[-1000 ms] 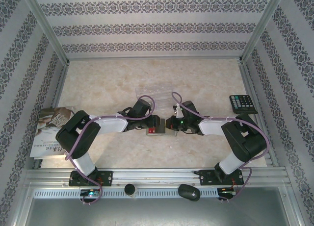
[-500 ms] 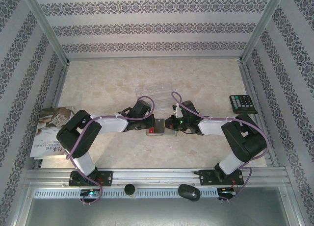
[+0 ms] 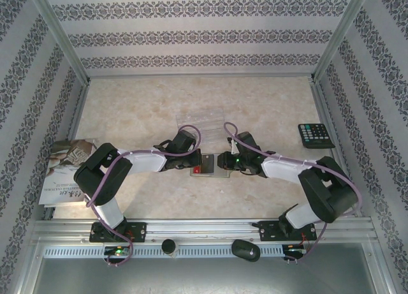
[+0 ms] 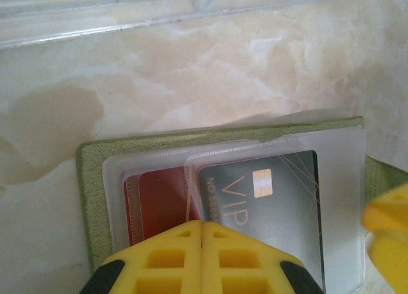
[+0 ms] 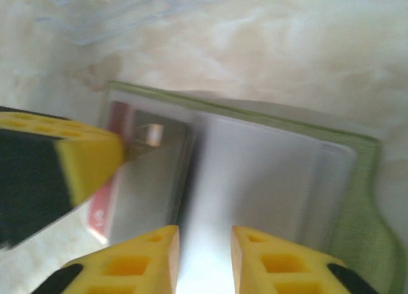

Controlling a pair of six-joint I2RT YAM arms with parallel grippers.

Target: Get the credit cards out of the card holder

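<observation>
The olive-green card holder (image 4: pixel 88 179) lies open on the table, also seen from above (image 3: pixel 210 164). In its clear sleeves sit a red card (image 4: pixel 159 198) and a dark grey VIP card (image 4: pixel 268 198). My left gripper (image 4: pixel 202 225) is shut, its tips meeting at the sleeve edge between the two cards; whether it pinches the sleeve is unclear. My right gripper (image 5: pixel 204 246) stands open over the holder's clear right-hand sleeve (image 5: pixel 268 179), with nothing between its fingers. From above, the left gripper (image 3: pixel 193 163) and right gripper (image 3: pixel 221 161) face each other across the holder.
A clear plastic tray (image 3: pixel 201 118) lies just behind the holder. A black calculator (image 3: pixel 315 135) sits at the right edge and a printed booklet (image 3: pixel 67 169) at the left edge. The far strip of the marble table (image 3: pixel 191 96) is bare.
The right gripper has opened and its elbow has swung out to the right. The left gripper has closed and stays at the holder's left side.
</observation>
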